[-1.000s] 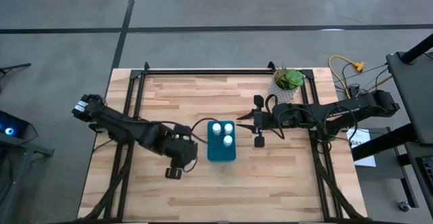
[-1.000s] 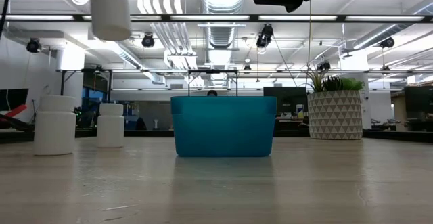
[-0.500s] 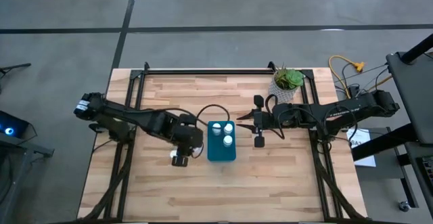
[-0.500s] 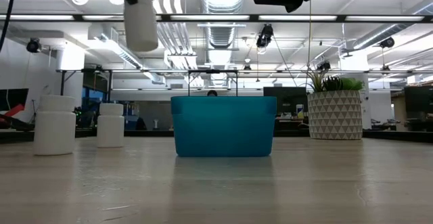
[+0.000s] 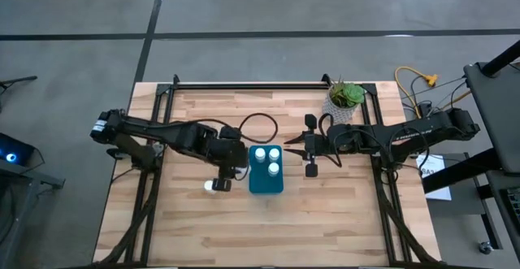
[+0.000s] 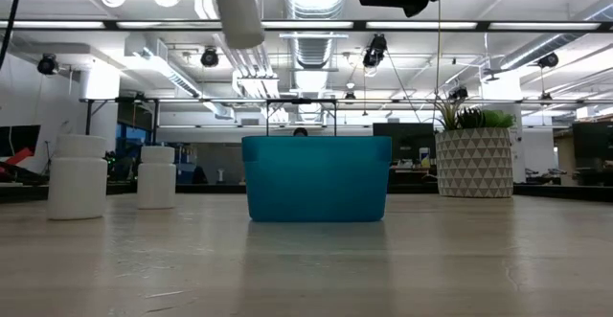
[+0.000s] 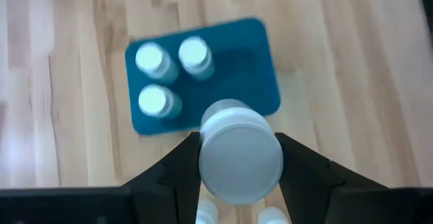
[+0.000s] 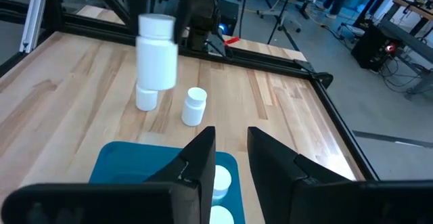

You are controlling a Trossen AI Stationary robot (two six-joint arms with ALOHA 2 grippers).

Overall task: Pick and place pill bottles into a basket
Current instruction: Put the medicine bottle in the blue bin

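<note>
1. You have three pill bottles (image 7: 166, 78) standing in the basket (image 5: 266, 184) already, caps up, grouped toward the end of the tray nearer the plant pot (image 5: 344, 100); the other end of the tray shows bare teal floor, which looks like room for three more.

2. A fourth bottle (image 7: 240, 160) is gripped in the left gripper (image 5: 227, 168), whose fingers (image 7: 177, 172) are closed against its sides; in the low view it hangs high above the table, just short of the basket's left wall, so I judge it carried but not yet over the tray.

3. Two bottles (image 8: 169, 102) wait on the bare wood on the left arm's side of the basket, near each other and apart from the tray; so the count reads three placed, one in the air, two left to fetch.

4. The held bottle's long axis runs close to vertical, cap uppermost toward the wrist camera; in the low view it leans slightly, its bottom swung toward the basket.

5. The right gripper (image 5: 309, 147) waits beside the basket's opposite side, fingers only slightly apart and holding nothing.
</note>
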